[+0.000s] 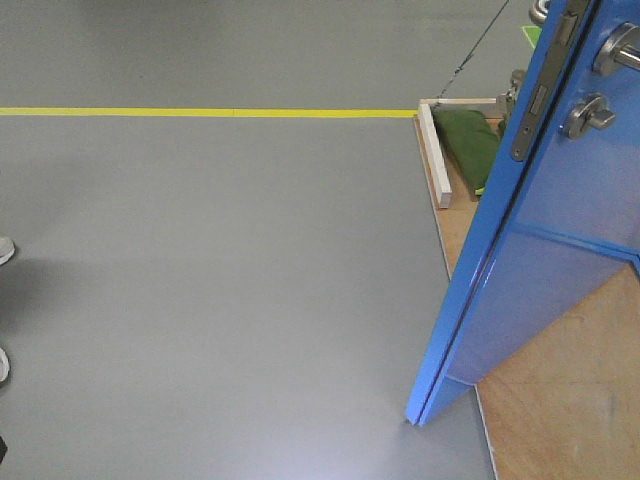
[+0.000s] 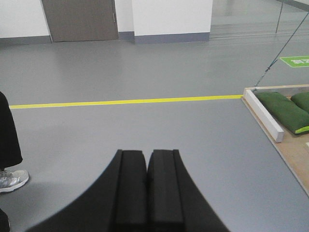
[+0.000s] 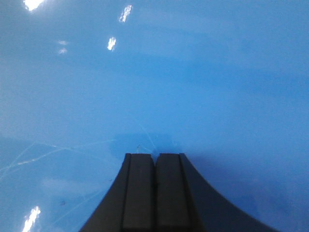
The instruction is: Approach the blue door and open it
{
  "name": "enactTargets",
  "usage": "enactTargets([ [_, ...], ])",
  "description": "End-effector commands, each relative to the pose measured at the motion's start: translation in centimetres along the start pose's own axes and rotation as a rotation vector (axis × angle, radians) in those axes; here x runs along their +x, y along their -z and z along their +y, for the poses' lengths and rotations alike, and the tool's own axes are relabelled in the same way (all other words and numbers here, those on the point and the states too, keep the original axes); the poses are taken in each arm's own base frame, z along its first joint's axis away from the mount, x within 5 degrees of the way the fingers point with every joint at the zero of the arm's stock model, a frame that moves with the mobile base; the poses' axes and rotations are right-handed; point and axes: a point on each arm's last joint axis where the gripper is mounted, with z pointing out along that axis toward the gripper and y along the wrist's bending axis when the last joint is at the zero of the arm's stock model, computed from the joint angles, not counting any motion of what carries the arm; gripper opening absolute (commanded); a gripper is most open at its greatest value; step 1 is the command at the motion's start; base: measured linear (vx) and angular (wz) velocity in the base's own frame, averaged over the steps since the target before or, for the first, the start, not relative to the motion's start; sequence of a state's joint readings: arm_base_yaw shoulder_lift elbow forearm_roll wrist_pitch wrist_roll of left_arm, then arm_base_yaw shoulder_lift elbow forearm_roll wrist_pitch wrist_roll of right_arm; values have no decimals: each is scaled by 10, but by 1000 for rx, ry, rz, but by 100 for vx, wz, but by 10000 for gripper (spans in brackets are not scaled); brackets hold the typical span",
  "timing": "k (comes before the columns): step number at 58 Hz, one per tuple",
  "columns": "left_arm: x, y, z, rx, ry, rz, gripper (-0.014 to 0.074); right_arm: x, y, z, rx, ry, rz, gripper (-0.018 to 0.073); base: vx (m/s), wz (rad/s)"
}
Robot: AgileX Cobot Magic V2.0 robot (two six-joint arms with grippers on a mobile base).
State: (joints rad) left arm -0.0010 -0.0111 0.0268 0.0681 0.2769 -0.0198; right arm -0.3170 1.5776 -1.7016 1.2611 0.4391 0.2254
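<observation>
The blue door (image 1: 545, 270) stands ajar at the right of the front view, its edge towards me, with a silver lever handle (image 1: 622, 45) and a round lock (image 1: 590, 117) near the top. In the right wrist view the blue door (image 3: 154, 77) fills the whole frame. My right gripper (image 3: 155, 155) is shut with nothing in it, its tips close against or touching the panel. My left gripper (image 2: 147, 152) is shut and empty, pointing out over the grey floor, away from the door.
A wooden base (image 1: 560, 400) lies under the door, with a white batten (image 1: 433, 150) and green sandbags (image 1: 468, 145) on it. A yellow floor line (image 1: 200, 112) crosses the floor. A person's shoe (image 2: 12, 180) and dark trouser leg are at the left.
</observation>
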Motion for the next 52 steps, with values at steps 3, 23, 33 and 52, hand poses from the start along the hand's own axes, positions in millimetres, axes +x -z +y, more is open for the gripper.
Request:
enactTargets([
  [3,-17,4,0,9,8,-126,73,7,11,25,-77,-7,11,1,4,11],
  [23,-17,4,0,9,8,-126,73,7,11,25,-77,-7,11,1,6,13],
  [33,-17,4,0,9,8,-126,73,7,11,25,-77,-7,11,1,10,14],
  [52,-17,4,0,9,8,-126,73,7,11,25,-77,-7,11,1,15,12],
])
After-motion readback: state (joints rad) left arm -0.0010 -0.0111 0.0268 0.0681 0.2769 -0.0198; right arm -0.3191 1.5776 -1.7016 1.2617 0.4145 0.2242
